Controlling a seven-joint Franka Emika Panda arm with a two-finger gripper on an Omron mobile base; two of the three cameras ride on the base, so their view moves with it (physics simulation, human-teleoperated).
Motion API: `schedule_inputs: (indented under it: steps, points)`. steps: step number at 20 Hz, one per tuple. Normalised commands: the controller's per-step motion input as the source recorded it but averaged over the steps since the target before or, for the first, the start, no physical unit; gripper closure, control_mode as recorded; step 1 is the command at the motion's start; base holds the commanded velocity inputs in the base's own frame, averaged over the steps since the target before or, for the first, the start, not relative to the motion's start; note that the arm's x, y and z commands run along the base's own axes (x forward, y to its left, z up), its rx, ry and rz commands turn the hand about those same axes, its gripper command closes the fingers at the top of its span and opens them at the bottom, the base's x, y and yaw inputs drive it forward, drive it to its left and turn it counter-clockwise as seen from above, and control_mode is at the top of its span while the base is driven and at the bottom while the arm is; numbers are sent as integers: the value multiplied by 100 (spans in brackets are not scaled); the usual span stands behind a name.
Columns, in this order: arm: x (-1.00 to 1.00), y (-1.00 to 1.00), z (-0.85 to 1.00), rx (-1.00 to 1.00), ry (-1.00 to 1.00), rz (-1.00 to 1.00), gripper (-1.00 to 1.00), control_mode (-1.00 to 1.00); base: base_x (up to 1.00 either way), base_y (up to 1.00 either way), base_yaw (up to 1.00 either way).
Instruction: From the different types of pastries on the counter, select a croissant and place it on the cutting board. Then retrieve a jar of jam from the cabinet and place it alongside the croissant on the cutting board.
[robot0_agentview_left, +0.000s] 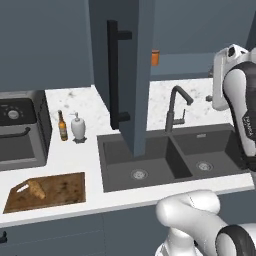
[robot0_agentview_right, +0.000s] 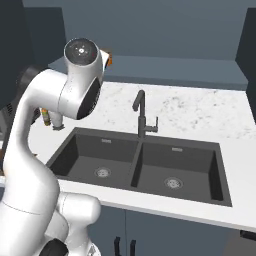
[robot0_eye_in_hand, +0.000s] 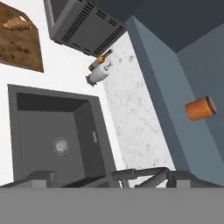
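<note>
The croissant (robot0_agentview_left: 36, 189) lies on the wooden cutting board (robot0_agentview_left: 60, 196) at the counter's front left; the hand view shows the croissant (robot0_eye_in_hand: 17, 24) and board (robot0_eye_in_hand: 24, 50) in its top left corner. An orange jar of jam (robot0_agentview_left: 155, 57) stands on the open cabinet's shelf, just right of the door, and appears in the hand view (robot0_eye_in_hand: 200, 108) at the right. An orange sliver of the jar (robot0_agentview_right: 109, 58) peeks past the arm's joint. My gripper (robot0_agentview_left: 210, 98) hangs over the right of the sink, below and right of the jar, open with nothing in it.
The cabinet door (robot0_agentview_left: 127, 75) with its long black handle juts out over the sink (robot0_agentview_left: 170, 160). A dark faucet (robot0_agentview_left: 175, 107) rises behind the basins. A brown bottle (robot0_agentview_left: 62, 126) and a white soap dispenser (robot0_agentview_left: 78, 127) stand beside a toaster oven (robot0_agentview_left: 20, 131).
</note>
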Motion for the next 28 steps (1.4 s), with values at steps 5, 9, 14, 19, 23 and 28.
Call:
schedule_inputs:
  steps: [5,9,14,19,23,28]
  points:
    - [50,36,40,4,11,0,-100,-100,0,0,0]
    - [44,9,24,14,9,0,-100,-100,0,0,0]
    - [42,1,19,25,8,0,-100,-100,0,0,0]
    - [9,0,-11,9,2,0,-100,-100,0,0,0]
    - [5,-1,7,27,0,0,-100,-100,0,0,0]
    - [1,0,-5,28,0,0,-100,-100,0,0,0]
